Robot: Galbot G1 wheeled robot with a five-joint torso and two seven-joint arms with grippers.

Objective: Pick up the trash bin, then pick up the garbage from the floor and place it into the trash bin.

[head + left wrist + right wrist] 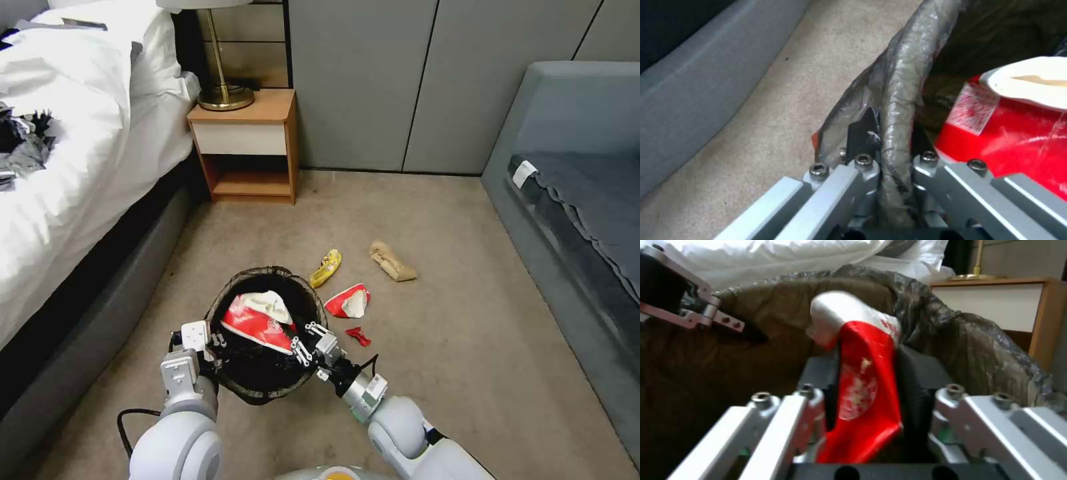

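The trash bin (267, 273), lined with a dark bag, hangs just above the carpet. My left gripper (212, 340) is shut on its left rim; up close the fingers (862, 133) pinch the folded bag edge (902, 83). A crushed red-and-white paper cup (257, 320) is over the bin's mouth, with my right gripper (300, 347) opening around it. That cup (865, 373) sits between the pads inside the bin (951, 333). On the floor to the right of the bin lie a yellow wrapper (326, 267), another crushed cup (348, 301), a small red scrap (358, 336) and a crumpled brown paper bag (392, 261).
A bed with white bedding (73, 133) runs along the left. A wooden nightstand (247, 143) with a brass lamp (225, 93) stands at the back. A grey sofa (573, 200) lines the right. Bare carpet lies between them.
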